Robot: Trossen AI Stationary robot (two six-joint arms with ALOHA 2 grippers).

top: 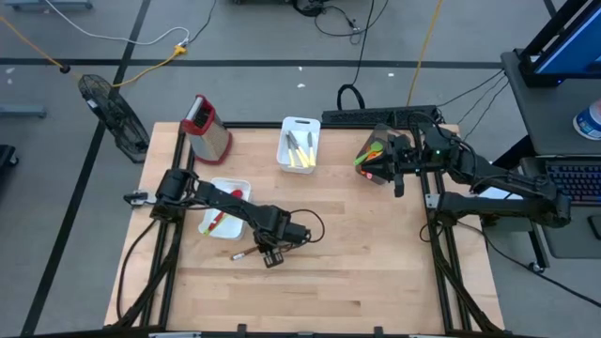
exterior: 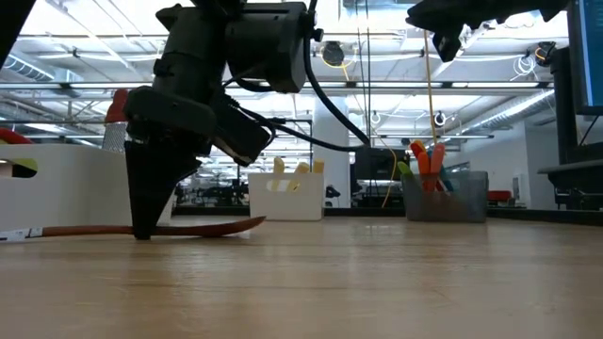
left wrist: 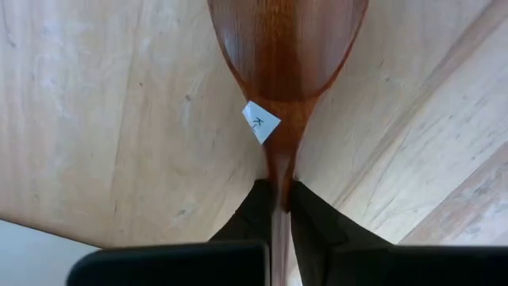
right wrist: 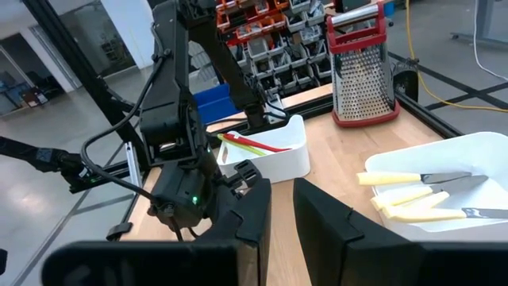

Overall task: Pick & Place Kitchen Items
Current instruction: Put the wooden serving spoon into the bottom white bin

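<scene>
A brown wooden spoon (left wrist: pixel 286 48) lies flat on the table (top: pixel 357 272); it also shows in the low view (exterior: pixel 207 227). My left gripper (top: pixel 272 253) stands over it at the table's middle, pointing down, shut on its handle. My right gripper (top: pixel 398 183) is open and empty, above the table at the far right, beside a grey bin (top: pixel 374 155) that holds orange, red and green utensils. A white bin (top: pixel 300 143) holds cream knives. Another white bin (top: pixel 225 208) holds red and green utensils. My left gripper pinches the spoon's handle (left wrist: pixel 278 171) between its two fingers, just behind the bowl. The fingers (left wrist: pixel 254 208) come from above, pointing down, one on each side of the handle. The spoon lies level on the table, bowl and handle both down.
A metal box grater with a red top (top: pixel 207 127) stands at the far left. A black fan (top: pixel 113 113) stands off the table's far left corner. Bare wood lies along the near half of the table.
</scene>
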